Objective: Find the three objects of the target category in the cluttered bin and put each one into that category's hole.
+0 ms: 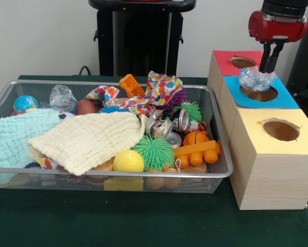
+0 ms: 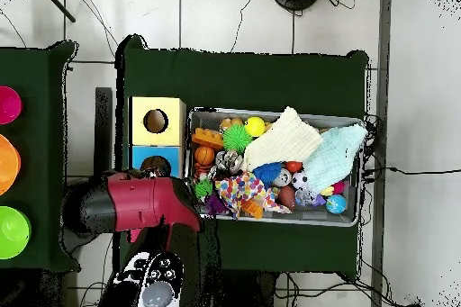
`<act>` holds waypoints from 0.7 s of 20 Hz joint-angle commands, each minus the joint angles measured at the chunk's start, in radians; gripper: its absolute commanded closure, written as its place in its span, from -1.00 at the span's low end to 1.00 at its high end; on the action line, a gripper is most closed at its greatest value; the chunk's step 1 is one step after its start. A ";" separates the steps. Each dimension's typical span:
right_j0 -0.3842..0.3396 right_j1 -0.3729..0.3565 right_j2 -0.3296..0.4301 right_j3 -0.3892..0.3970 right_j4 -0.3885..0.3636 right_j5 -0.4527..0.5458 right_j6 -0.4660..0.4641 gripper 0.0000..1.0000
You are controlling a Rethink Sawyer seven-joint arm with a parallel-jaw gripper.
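My gripper [image 1: 268,70] hangs at the right, its fingers close together and pinching the top of a plastic film wad [image 1: 256,80]. The wad sits at the far left rim of the blue-faced box's hole [image 1: 262,94]. In the overhead view the red arm [image 2: 144,203] hides the gripper and the wad; part of the hole [image 2: 156,165] shows beside it. A second plastic wad [image 1: 63,98] lies at the back left of the wire mesh bin [image 1: 118,174]. More crinkly film [image 1: 163,127] shows among the tins; I cannot tell if it is a wad.
The red-faced box [image 1: 231,60] stands behind the blue one and the yellow-faced box [image 1: 277,131] in front. The bin holds a cream cloth [image 1: 89,139], a mint cloth [image 1: 15,136], spiky green balls [image 1: 153,152], tins [image 1: 182,121], balls and orange toys. Coloured bowls [image 2: 9,164] lie at the overhead's left.
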 commanded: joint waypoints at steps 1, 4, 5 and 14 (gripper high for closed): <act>0.001 0.044 0.002 0.061 0.051 -0.020 0.285 1.00; 0.000 0.033 0.004 0.079 0.059 -0.025 0.277 1.00; -0.002 0.027 0.004 0.083 0.060 -0.021 0.271 1.00; -0.026 -0.021 0.005 0.106 0.054 0.015 0.222 1.00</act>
